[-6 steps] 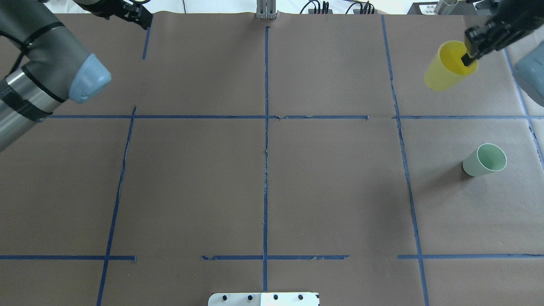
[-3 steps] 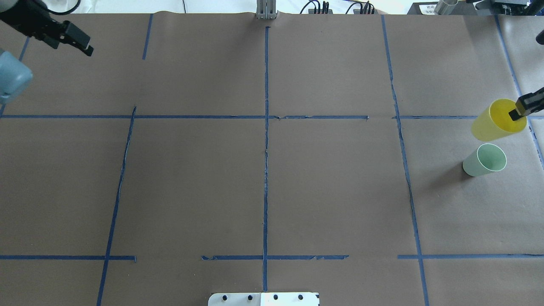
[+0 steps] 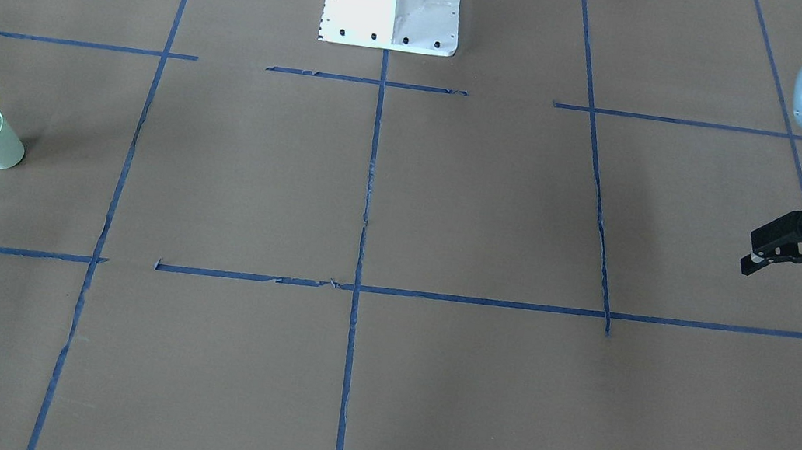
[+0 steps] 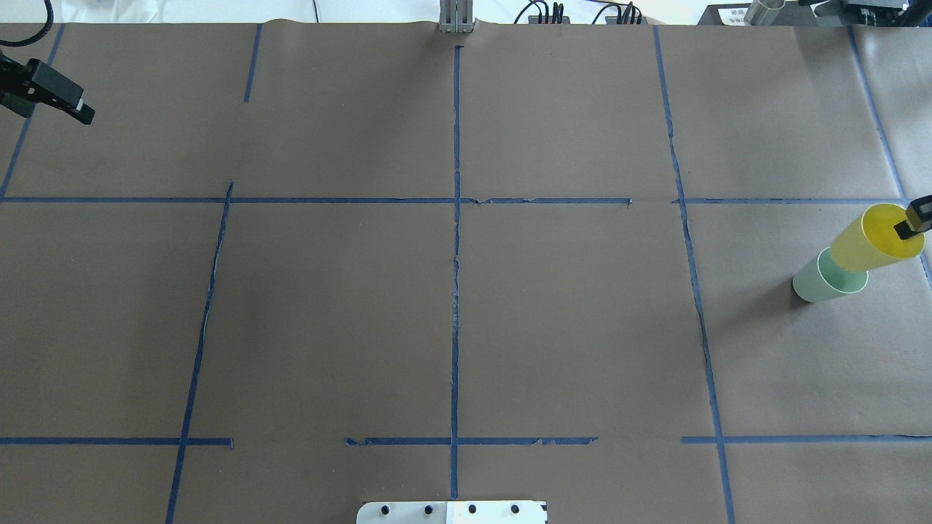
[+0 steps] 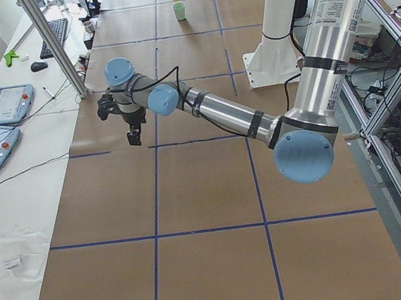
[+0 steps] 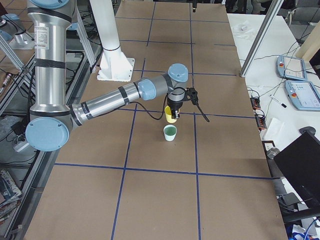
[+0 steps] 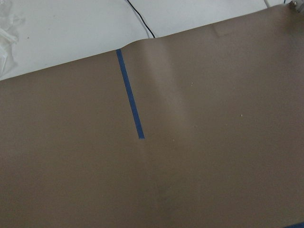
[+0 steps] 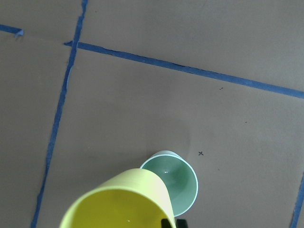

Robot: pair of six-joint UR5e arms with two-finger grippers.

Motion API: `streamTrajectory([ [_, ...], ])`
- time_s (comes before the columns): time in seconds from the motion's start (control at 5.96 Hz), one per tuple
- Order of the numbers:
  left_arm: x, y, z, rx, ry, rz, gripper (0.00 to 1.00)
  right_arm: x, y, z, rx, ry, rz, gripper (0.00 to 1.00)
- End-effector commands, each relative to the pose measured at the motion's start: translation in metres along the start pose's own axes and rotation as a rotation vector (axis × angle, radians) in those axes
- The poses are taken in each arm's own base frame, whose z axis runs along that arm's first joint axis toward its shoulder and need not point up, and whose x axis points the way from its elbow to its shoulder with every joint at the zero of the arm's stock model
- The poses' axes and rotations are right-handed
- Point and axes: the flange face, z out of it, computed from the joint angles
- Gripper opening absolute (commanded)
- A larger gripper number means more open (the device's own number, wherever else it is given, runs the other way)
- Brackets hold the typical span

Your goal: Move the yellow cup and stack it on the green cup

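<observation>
The right gripper (image 4: pixel 914 220) is clamped on the rim of the yellow cup (image 4: pixel 870 244), one black finger inside the mouth. It holds the cup upright in the air, with the base pointing down at the green cup (image 4: pixel 819 280). From overhead, the yellow base covers part of the green cup's open mouth. I cannot tell whether the two touch.

The green cup stands upright on the counter (image 4: pixel 568 327) near its right end. A blue tape line (image 4: pixel 692 276) runs on its inner side, and another lies close by towards the counter's end. From there to the middle, the counter is open, flat ground.

Both cups are smooth plastic, plain and handleless, and taper from a wider rim to a narrower base. The yellow one is bright. The green one is pale mint with a thin light edge at the lip.

The left gripper (image 3: pixel 783 267) hangs empty, fingers apart, over the far left part of the counter. It is well away from the cups and near where the paper gives way to a white surface.

The counter is covered in matte brown paper, faintly creased. Blue tape, ragged and torn in places, divides it into large squares. The robot's white base plate (image 4: pixel 451 511) sits at the middle of the near edge.
</observation>
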Motion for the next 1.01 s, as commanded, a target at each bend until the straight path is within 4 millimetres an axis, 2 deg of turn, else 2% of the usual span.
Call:
streamTrajectory([
  [0.0,0.002,0.005,-0.006,0.008,0.003,-0.001,1.0,0.019,-0.005,0.023,-0.042,0.009,0.036,0.0],
  [0.67,0.007,0.006,-0.01,0.016,0.008,0.005,1.0,0.021,-0.005,0.038,-0.07,0.013,0.042,0.0],
  [0.84,0.007,0.006,-0.01,0.015,0.007,0.006,1.0,0.013,-0.016,0.04,-0.068,0.01,0.029,0.0],
])
